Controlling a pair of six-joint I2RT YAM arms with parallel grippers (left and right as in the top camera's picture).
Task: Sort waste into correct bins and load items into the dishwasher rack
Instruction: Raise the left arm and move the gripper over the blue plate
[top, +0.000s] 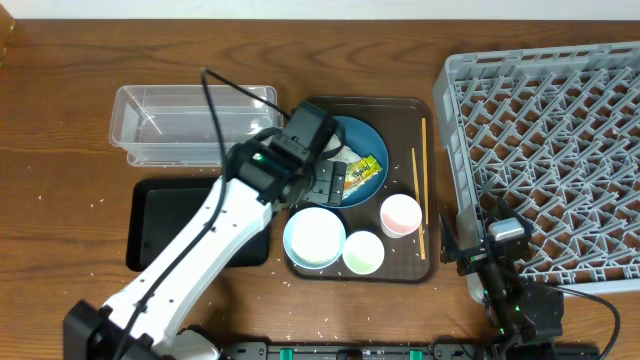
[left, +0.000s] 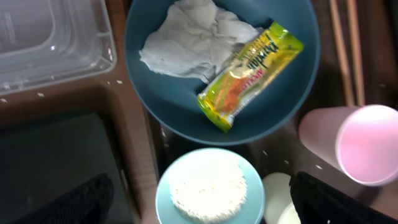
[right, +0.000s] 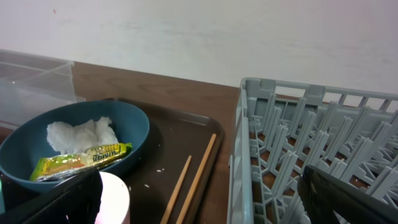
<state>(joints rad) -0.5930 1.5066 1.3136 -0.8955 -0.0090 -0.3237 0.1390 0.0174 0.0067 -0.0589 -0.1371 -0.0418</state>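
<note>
Surface: brown wooden table (top: 60, 120) flecked with white specks; a pale plain wall (right: 186, 31) rises behind it.

- Flat brown tray (top: 405, 150) — the landmark, mid-table.
- On the tray: a large round blue plate (top: 368, 135) holding a crumpled white tissue (left: 186, 37) and a yellow-green-orange snack wrapper (left: 249, 71); a pale bowl of white rice (left: 208, 190); a second white bowl (top: 363, 252); a small pink-lined cup (top: 401, 215); thin wooden chopsticks (top: 424, 150) along its right edge.
- Left of the tray: a clear plastic rectangular tub (top: 170, 125), with a shallow black tub (top: 165, 225) nearer the robot.
- Right of the tray: a grey lattice dishwasher rack (top: 560, 120).
- Left gripper (left: 205, 205) — above the tray, fingers spread, empty.
- Right gripper (right: 208, 199) — right of the tray beside the rack, fingers spread, empty.
</note>
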